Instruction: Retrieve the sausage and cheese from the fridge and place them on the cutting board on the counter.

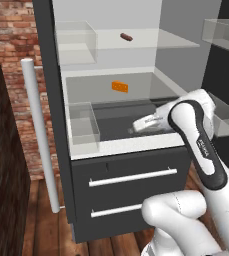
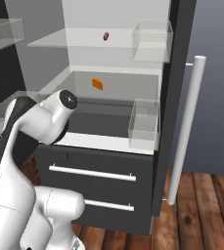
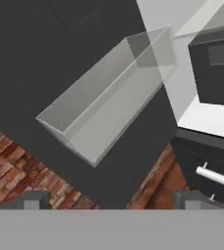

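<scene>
Your fridge (image 1: pixel 51 100) stands open: sausage (image 1: pixel 126 37) on the top shelf, cheese (image 1: pixel 119 86) at its 6 o'clock below. Door bins (image 3: pixel 108 93) look empty. Gripper (image 3: pixel 111 200) spread wide, tips barely showing.

The fridge (image 1: pixel 51 125) has a matt dark grey shell and a smooth white lining. Its shelves (image 1: pixel 136 40) and door bins (image 1: pixel 83 125) look like clear, glossy glass or plastic. The long bar handle (image 1: pixel 38 135) at the left of the left base view is smooth, satin white. At lower centre the drawer fronts (image 1: pixel 131 185) are matt charcoal. The wall (image 1: pixel 16 35) at upper left is rough red brick, and the floor (image 2: pixel 201 210) is reddish-brown wooden planks.
</scene>
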Controlling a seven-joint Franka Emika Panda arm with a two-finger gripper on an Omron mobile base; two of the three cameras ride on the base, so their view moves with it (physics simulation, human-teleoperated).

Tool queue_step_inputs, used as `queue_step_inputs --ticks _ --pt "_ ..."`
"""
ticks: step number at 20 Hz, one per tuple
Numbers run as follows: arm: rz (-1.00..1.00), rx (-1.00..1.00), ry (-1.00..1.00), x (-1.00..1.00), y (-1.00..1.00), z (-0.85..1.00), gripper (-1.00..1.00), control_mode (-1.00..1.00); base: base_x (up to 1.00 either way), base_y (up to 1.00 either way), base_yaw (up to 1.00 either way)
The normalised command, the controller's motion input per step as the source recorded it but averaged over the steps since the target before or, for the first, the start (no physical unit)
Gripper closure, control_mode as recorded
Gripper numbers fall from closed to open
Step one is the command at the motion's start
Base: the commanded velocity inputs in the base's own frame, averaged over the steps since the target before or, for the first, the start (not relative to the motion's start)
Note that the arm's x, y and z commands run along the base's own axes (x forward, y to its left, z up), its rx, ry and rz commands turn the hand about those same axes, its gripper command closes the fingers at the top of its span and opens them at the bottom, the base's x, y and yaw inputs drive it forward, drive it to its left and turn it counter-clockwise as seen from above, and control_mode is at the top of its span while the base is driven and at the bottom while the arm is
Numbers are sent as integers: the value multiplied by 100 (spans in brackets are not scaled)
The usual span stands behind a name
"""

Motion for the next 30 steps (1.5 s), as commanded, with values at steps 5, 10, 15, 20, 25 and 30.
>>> queue_step_inputs --ticks 5,10,15,20,25,30 --pt "-1 -44 -19 -9 -67 -21 -100 -100 0 0 0" --pt "-16 -33 -16 -43 -17 41 -100 -100 0 0 0" --pt "-32 -14 -6 -53 -12 34 -100 -100 0 0 0" --pt "-9 -6 -9 -55 -33 18 -100 -100 0 0 0" --pt "-12 -3 -27 -68 -25 18 -100 -100 0 0 0" --pt "-7 0 -15 -54 -15 5 -100 -100 0 0 0"
